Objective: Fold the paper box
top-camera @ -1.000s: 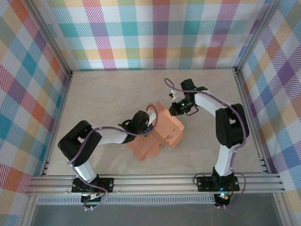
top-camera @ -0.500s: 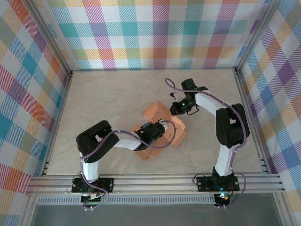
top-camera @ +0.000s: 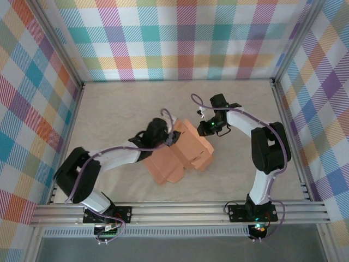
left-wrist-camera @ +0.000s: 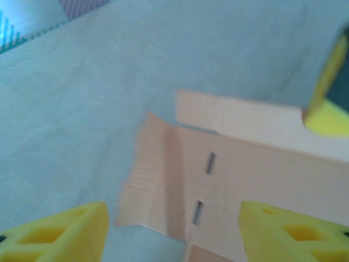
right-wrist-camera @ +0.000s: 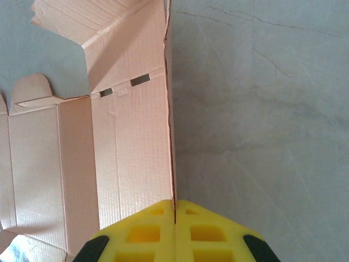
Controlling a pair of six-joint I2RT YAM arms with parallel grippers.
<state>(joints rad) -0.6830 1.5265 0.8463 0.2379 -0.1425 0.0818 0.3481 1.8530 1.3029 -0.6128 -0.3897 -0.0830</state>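
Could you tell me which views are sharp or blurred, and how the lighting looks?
Left wrist view: smeared and bluish, the paper box soft-edged. Right wrist view: crisp, the box's ribbing clear, shadow under its raised flap. Top view: even light, faint shadows on the table.

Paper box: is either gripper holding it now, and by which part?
The right gripper is shut on the paper box, pinching the free edge of its slotted panel. The left gripper is open, holding nothing.

top: overhead, whole table | wrists: close, looking down | shared: paper box
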